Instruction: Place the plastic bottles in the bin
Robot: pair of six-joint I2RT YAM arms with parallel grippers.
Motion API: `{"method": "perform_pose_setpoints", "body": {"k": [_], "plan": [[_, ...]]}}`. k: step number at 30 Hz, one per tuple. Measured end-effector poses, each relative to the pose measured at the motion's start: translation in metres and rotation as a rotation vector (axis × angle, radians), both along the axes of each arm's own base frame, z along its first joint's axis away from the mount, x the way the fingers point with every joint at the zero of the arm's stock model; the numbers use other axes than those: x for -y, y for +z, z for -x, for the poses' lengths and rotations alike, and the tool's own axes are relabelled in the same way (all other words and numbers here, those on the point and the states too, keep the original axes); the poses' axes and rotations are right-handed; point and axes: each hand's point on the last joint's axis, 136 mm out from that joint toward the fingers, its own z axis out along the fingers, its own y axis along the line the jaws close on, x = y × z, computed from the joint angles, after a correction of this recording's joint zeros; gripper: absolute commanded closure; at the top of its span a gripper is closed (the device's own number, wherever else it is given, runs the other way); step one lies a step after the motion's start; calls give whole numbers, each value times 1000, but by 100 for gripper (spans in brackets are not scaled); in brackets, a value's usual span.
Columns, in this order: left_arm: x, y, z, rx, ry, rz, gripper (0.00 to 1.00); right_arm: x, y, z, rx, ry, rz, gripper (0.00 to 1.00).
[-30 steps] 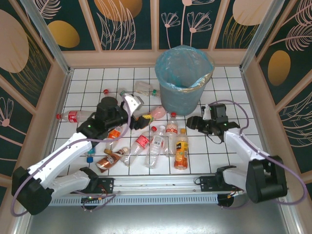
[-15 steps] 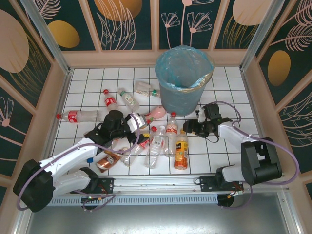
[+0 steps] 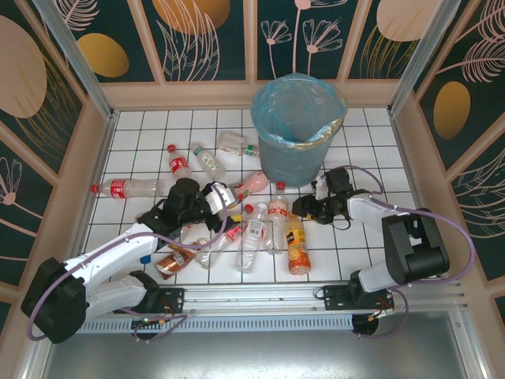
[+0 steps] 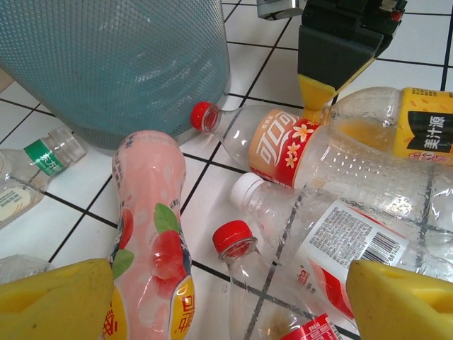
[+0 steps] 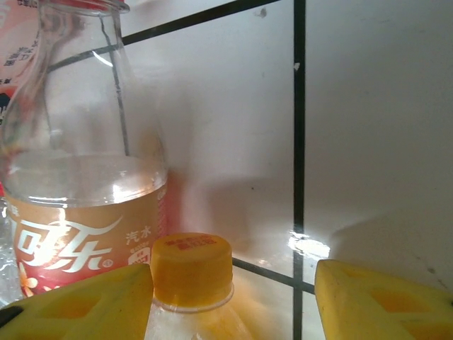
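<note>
The bin (image 3: 298,126) stands at the back of the tiled floor, lined with a light-blue bag; its mesh wall (image 4: 127,64) is close in the left wrist view. My left gripper (image 3: 229,197) (image 4: 230,301) hovers open over a cluster of plastic bottles. Between its yellow fingers lie a red-capped clear bottle (image 4: 241,248) and a pink-labelled bottle (image 4: 148,241). My right gripper (image 3: 302,210) (image 5: 233,301) is open low at the orange-capped juice bottle (image 3: 296,246). The cap (image 5: 191,269) sits against the left finger, with a gap to the right one. An orange-labelled bottle (image 5: 78,198) lies beside it.
More bottles (image 3: 207,160) lie at the left (image 3: 122,188) and behind the left arm, one with a green cap (image 3: 237,144) by the bin. A brownish bottle (image 3: 175,259) and a blue cap (image 3: 146,257) lie near the front rail. Wooden walls enclose the floor.
My left gripper has come down and back from near the bin to the bottle cluster, opening a little wider. My right gripper has moved left to the orange-capped bottle, which shifted slightly.
</note>
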Motion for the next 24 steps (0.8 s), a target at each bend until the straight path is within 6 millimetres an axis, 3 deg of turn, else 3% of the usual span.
{"method": "perform_pose_setpoints", "body": {"k": [15,20,24], "plan": [[-3,-3,-3,8,18,-19,14,-13,16,-12,18,64,-39,35],[-3,-3,-4,11,20,-21,14,-20,16,-5,7,104,-34,37],[-3,-3,-4,11,20,-21,15,-23,13,2,-4,130,-19,44]]}}
